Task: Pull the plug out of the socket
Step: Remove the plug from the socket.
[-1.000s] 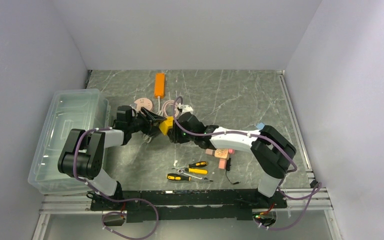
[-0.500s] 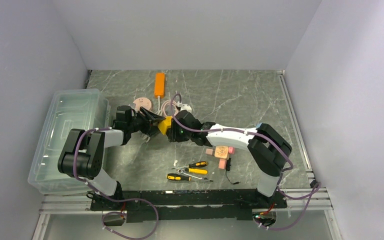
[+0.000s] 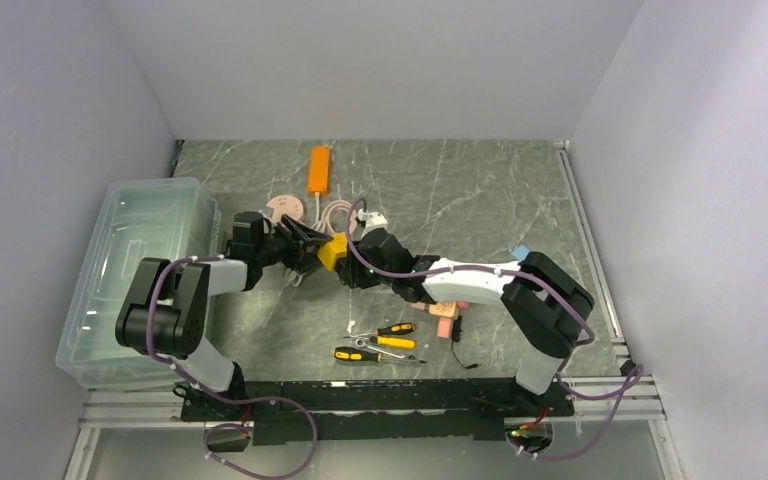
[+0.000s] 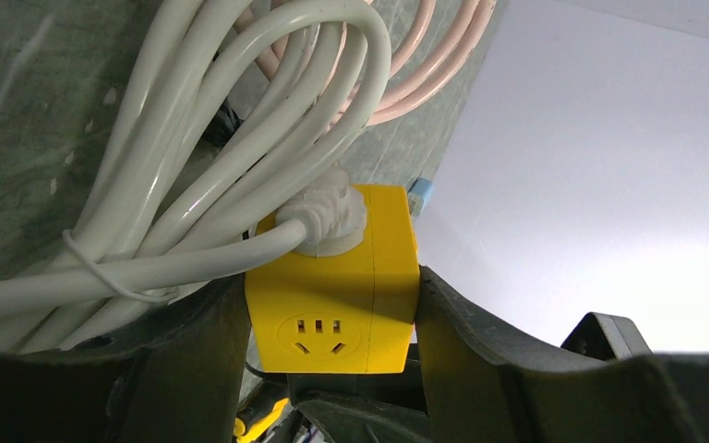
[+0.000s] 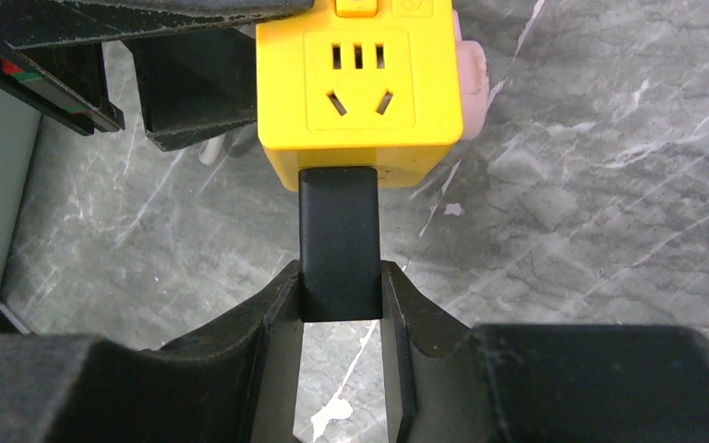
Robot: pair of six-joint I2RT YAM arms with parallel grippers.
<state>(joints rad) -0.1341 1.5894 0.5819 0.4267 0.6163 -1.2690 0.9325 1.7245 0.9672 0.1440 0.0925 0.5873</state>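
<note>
A yellow cube socket (image 3: 333,251) sits mid-table between both grippers. My left gripper (image 4: 330,318) is shut on the socket (image 4: 332,281), one finger on each side. A white cord plug (image 4: 328,220) enters its top face. A black plug (image 5: 338,242) sticks out of the socket's (image 5: 360,88) near face. My right gripper (image 5: 339,293) is shut on the black plug's end, fingers pressed on both sides. In the top view my right gripper (image 3: 356,262) meets my left gripper (image 3: 308,248) at the cube.
A coiled white and pink cable (image 3: 338,213) lies behind the socket. An orange block (image 3: 319,169) and a pink disc (image 3: 286,208) lie further back. A clear bin (image 3: 140,275) stands at left. Screwdrivers (image 3: 380,343) and pink blocks (image 3: 446,310) lie near the front.
My right arm shifted left toward the socket, then back right a little. The left gripper and yellow socket have stayed nearly still.
</note>
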